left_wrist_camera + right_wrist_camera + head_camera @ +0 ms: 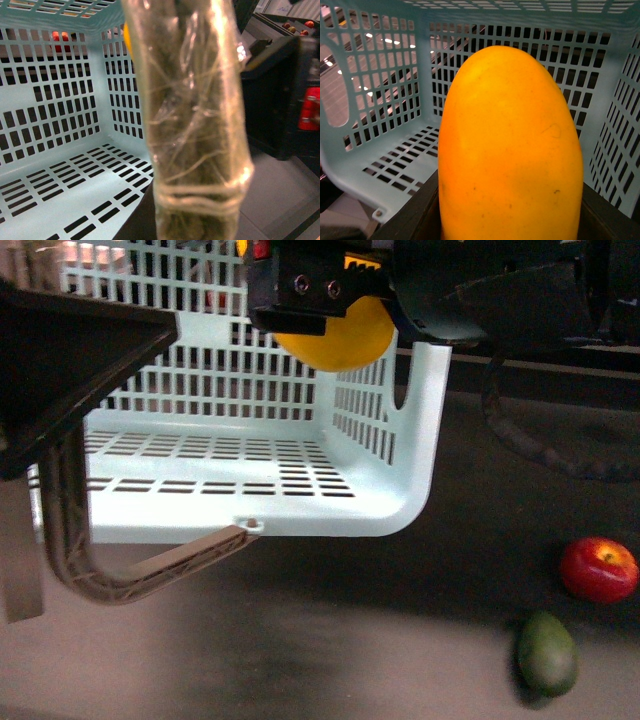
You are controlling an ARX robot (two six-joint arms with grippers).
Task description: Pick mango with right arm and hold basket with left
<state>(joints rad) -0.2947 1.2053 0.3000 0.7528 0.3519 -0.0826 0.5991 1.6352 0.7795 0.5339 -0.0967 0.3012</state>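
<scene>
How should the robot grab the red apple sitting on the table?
Come straight down from above and close the fingers on the red apple's round sides at its widest middle. It rests free on the table. The green fruit lies nearby but apart, so probably nothing blocks the fingers.

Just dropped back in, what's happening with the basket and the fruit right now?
The right tool is shut on the mango, held up above the floor of the basket, near its right wall. The left arm sits at the basket's left edge; its grip is not clear. A red apple and a green fruit lie on the table.
</scene>
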